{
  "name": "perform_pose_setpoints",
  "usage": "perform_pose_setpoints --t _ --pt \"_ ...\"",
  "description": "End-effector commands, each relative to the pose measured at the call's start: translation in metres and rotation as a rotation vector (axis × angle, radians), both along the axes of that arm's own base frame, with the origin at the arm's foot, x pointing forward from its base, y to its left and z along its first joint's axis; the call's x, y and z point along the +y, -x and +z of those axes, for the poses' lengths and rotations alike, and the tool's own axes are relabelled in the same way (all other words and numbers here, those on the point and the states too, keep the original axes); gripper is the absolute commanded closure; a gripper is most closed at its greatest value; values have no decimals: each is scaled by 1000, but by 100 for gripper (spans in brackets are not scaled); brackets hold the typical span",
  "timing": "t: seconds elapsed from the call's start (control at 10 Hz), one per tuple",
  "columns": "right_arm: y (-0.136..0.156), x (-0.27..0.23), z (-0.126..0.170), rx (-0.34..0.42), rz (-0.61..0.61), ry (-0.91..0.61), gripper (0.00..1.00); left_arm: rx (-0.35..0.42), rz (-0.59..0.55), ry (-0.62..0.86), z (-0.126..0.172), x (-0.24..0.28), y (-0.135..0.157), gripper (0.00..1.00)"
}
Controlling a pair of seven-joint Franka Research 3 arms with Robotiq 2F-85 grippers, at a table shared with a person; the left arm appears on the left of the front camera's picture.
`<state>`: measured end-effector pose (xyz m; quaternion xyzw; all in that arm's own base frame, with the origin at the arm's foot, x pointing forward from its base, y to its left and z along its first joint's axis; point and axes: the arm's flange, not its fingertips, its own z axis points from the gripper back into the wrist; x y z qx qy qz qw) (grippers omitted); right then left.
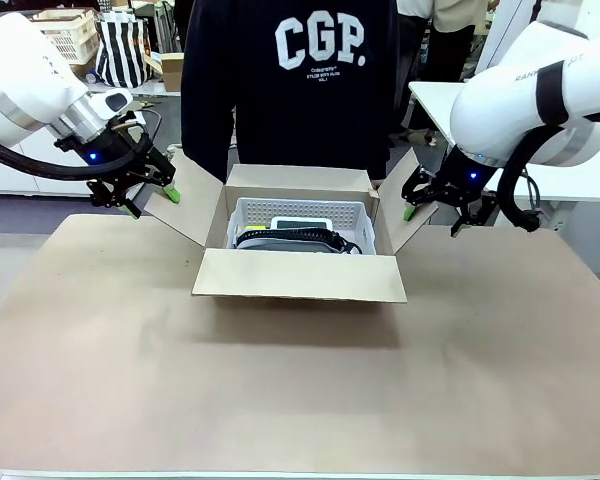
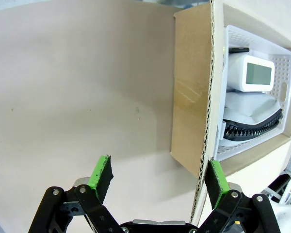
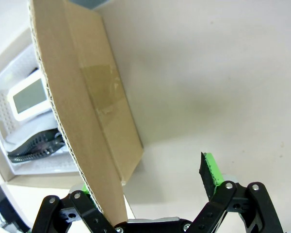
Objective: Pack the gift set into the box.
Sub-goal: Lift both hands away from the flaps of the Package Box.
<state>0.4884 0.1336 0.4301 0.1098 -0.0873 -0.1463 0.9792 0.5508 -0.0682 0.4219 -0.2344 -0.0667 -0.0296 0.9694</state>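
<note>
Robotics lab workspace, white left robot arm (image 1: pixel 25 85) and right robot arm (image 1: pixel 525 95) flanking a brown-covered desk (image 1: pixel 100 380), person (image 1: pixel 290 90) in a dark printed sweatshirt standing opposite, white worktable (image 1: pixel 580 185), cream lattice crate (image 1: pixel 68 35) and striped bag (image 1: pixel 120 50) behind

A person (image 1: pixel 290 90) in dark sweatshirt stands behind the table (image 1: pixel 280 400).

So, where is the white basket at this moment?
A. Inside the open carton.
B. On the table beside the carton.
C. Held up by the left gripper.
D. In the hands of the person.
A: the white basket sits down inside the carton, whose flaps stand open around it.
</note>
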Motion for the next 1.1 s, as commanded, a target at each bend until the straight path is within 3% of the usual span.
perform_pose_setpoints --t 0.0,1.0 --pt "-1 3 2 14 -16 18 0 3 11 -11 2 -1 1 0" --pt "-1 3 2 14 -16 18 0 3 11 -11 2 -1 1 0"
